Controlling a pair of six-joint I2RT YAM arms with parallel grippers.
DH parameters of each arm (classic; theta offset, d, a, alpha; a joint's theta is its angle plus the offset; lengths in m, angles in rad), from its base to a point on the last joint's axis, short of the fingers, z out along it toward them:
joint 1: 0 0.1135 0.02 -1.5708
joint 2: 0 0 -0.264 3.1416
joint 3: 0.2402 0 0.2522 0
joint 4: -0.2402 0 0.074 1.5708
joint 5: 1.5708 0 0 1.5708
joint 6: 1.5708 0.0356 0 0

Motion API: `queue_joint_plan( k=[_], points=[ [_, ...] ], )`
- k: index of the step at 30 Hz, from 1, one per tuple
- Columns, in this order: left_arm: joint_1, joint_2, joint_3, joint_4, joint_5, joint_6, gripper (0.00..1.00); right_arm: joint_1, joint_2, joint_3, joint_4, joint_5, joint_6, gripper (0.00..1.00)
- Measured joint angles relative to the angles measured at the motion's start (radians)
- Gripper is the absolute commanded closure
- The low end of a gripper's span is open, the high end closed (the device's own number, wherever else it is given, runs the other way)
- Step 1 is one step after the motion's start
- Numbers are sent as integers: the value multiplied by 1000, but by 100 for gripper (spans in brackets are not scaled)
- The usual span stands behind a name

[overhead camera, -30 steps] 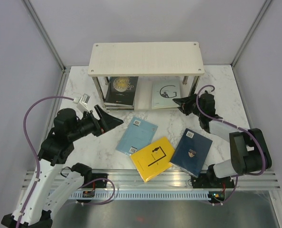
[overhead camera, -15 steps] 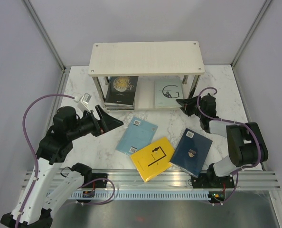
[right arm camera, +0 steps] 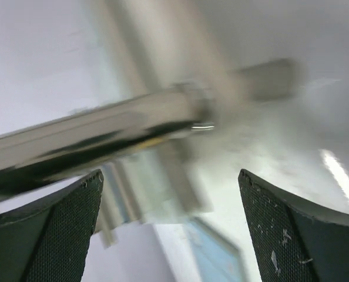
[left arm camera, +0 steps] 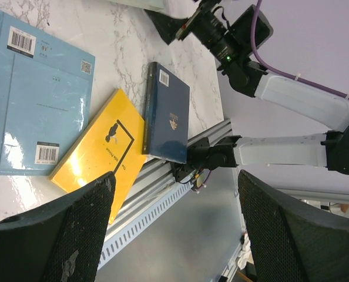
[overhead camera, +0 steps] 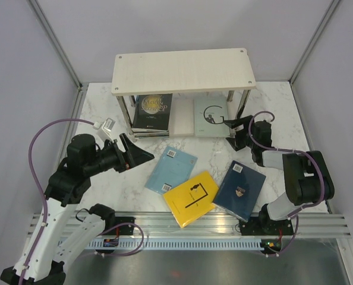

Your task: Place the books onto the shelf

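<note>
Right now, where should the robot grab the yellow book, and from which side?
Probably its near corner. The yellow book lies flat on the table, so nothing can slip under most of its edges. That corner, though, sticks out past the table's near edge, over the metal rail. Coming from the near side, it could be pinched there from above and below.
</note>
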Motion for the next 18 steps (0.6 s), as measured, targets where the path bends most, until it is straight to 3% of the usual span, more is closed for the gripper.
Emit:
queue_joint_plan(
  k=[3,11,18],
  points=[
    [0,1,0,-1,0,4,14,-24,11,-36,-145,28,-32,2],
    [0,1,-32,1,0,21,13,-50,-41,-47,-217,-21,-107,2],
    [0,0,-218,13,10,26,13,-53,-267,-89,-494,-34,-268,2]
  ],
)
